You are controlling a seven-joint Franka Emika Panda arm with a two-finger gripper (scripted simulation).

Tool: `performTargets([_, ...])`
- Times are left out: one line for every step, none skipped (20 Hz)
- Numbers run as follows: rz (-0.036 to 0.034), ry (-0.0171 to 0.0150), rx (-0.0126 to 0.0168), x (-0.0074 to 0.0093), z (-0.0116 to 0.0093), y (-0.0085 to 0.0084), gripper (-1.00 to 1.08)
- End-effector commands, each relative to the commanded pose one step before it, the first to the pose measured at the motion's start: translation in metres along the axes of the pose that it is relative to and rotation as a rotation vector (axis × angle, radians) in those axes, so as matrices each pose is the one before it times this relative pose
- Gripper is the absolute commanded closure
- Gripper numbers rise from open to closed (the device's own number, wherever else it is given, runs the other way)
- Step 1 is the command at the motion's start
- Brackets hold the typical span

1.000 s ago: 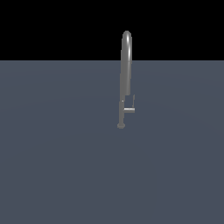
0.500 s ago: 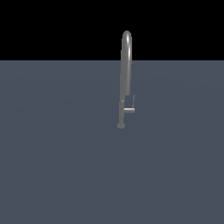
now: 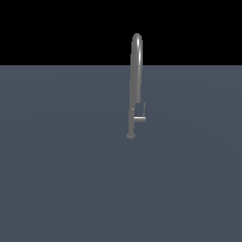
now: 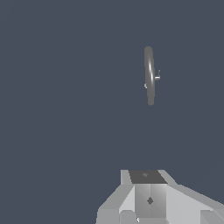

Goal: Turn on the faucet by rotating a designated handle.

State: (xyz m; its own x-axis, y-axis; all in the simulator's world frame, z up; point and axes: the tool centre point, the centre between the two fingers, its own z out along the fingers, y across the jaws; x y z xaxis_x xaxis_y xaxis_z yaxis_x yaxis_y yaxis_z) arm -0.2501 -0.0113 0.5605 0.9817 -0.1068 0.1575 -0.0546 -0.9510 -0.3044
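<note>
The faucet [image 3: 136, 80] stands alone on the grey surface [image 3: 56, 179], well apart from my gripper [image 4: 148, 201] (absent from the exterior view). Its handle [image 3: 140, 118] juts toward the exterior view's right, untouched. Finger state: I cannot tell.

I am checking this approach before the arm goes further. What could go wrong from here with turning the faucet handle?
1. The handle is short and thin, and sits close to the stem of the faucet; the fingers might push the stem or spout instead.
2. In the wrist view the handle looks small, just right of the arched spout, so aiming could be off.
3. The arm is absent from the exterior view, so a long approach remains.
</note>
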Motion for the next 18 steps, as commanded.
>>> performTargets([0.02435,0.02804,0.07060,0.00459,-0.01743,0.00279,1.08])
performTargets([0.01060,0.00876,0.02884,0.00223,-0.00654,0.00126,1.08])
performTargets([0.01100,0.00772,0.02909,0.00239,-0.00636,0.00138,1.08])
performTargets([0.01141,0.00667,0.02927,0.00256,-0.00618,0.00149,1.08])
performTargets([0.01185,0.00563,0.02943,0.00274,-0.00599,0.00161,1.08])
performTargets([0.01229,0.00458,0.02952,0.00293,-0.00579,0.00172,1.08])
performTargets([0.01277,0.00355,0.02958,0.00313,-0.00560,0.00185,1.08])
performTargets([0.01326,0.00251,0.02959,0.00333,-0.00539,0.00197,1.08])
performTargets([0.01376,0.00149,0.02954,0.00354,-0.00518,0.00208,1.08])
performTargets([0.01428,0.00048,0.02947,0.00376,-0.00497,0.00220,1.08])
performTargets([0.01482,-0.00052,0.02933,0.00398,-0.00474,0.00231,1.08])
performTargets([0.01537,-0.00150,0.02916,0.00422,-0.00452,0.00243,1.08])
performTargets([0.01593,-0.00246,0.02894,0.00445,-0.00429,0.00254,1.08])
performTargets([0.01651,-0.00341,0.02867,0.00470,-0.00405,0.00265,1.08])
performTargets([0.01710,-0.00433,0.02836,0.00495,-0.00381,0.00276,1.08])
performTargets([0.01770,-0.00523,0.02800,0.00521,-0.00357,0.00286,1.08])
performTargets([0.01832,-0.00610,0.02761,0.00547,-0.00333,0.00296,1.08])
performTargets([0.01893,-0.00694,0.02716,0.00573,-0.00307,0.00306,1.08])
